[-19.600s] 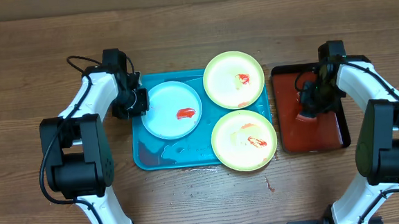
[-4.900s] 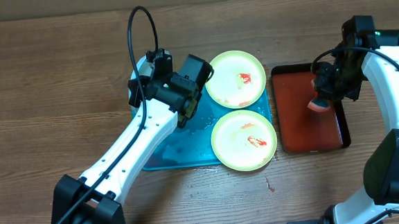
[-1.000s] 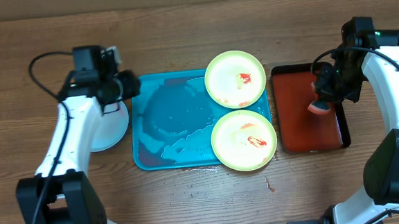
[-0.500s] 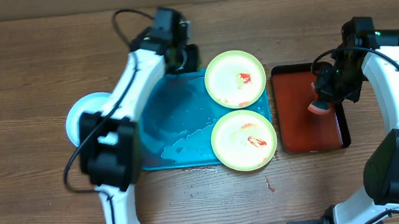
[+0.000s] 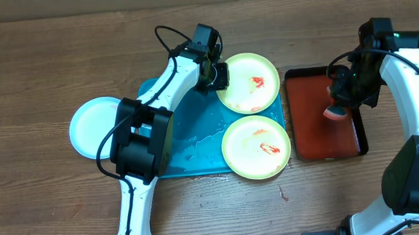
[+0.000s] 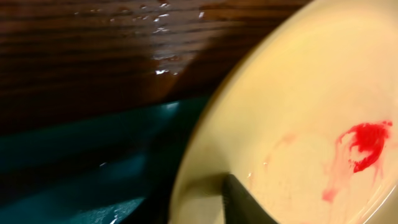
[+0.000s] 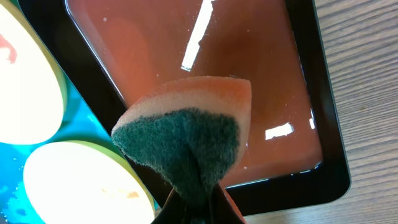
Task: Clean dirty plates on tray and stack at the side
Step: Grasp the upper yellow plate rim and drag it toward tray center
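The far plate, pale yellow-green with a red smear at its centre, lies at the 1 o'clock corner of the wet turquoise tray. The near plate, the same colour and also smeared, lies at the tray's 5 o'clock corner. A light blue plate, which looks clean, rests on the wooden counter just off the tray's 9 o'clock side.

The left claw is at the far plate's 9 o'clock rim. The left wrist view shows one dark finger lying over that rim. The other finger shows only dimly, just outside the rim, and the claw is not yet clamped.

The right claw hangs above a dark red tray at 3 o'clock, pinched tight on an orange sponge with a green scouring face.

The plates are probably light, stiff plastic, slick with water and sauce. The raised rim is the only sensible hold. A shallow bite there could slip or let the plate tip.
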{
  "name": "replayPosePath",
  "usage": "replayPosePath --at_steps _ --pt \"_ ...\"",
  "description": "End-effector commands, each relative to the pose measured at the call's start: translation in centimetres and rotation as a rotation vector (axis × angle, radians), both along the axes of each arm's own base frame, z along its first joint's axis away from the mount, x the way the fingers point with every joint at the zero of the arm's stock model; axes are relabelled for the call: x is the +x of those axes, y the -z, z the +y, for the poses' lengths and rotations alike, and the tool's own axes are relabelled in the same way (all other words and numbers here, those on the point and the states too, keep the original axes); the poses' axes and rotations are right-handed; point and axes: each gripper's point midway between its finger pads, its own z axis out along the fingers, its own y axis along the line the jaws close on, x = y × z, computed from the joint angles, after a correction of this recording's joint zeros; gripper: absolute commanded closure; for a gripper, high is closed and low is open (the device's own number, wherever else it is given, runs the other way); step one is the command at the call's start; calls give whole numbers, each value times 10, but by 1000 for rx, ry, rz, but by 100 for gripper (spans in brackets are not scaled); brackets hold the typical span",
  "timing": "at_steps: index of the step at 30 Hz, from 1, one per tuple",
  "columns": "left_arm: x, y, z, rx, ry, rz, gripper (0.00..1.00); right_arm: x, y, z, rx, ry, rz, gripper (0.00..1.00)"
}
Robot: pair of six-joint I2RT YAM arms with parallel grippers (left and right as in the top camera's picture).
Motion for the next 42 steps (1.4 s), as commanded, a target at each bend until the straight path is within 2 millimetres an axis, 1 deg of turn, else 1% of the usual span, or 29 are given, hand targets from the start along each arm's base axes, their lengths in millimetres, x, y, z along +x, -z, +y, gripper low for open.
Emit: replayPosePath --at_steps 1,2,3,7,11,13,15,16,20,22,25,29,33,37,40,42 --pt "6 0 -8 -11 6 -17 90 0 -3 0 -11 -6 -11 96" --pt "7 -1 -7 -11 4 -20 95 0 -3 0 -11 -6 -11 96" --pt "8 -1 -6 -11 2 -24 96 0 -3 0 -11 -6 -11 96" --pt "14 -4 -2 -1 -11 -40 96 0 -3 0 -11 -6 -11 96" --pt "20 -13 15 9 -33 -26 96 0 -3 0 -11 -6 -11 96" --pt "18 -17 29 33 -33 -3 96 0 -3 0 -11 -6 -11 96" --pt "13 -20 48 79 -37 37 96 0 -3 0 -11 -6 -11 96" --pt "8 -22 65 122 -37 69 96 0 -3 0 -11 -6 -11 96" --pt "-6 -20 110 260 -53 145 96 -1 -3 0 -11 -6 -8 96" --pt "-14 -19 129 310 -66 182 96 0 -3 0 -11 -6 -10 96" --pt "-25 -18 154 359 -81 242 96 3 -3 0 -12 -6 -21 96" --pt "-34 -20 175 367 -88 294 96 2 -3 0 -12 -6 -19 96" --pt "-46 -27 189 375 -80 340 96 2 -3 0 -12 -6 -19 96" --pt "-53 -33 195 378 -66 358 96 2 -3 0 -11 -6 -18 96" --pt "-54 -37 192 362 -55 353 95 2 -3 0 -11 -6 -18 96" --pt "-55 -39 183 327 -11 347 95 2 -3 0 -11 -6 -19 96"
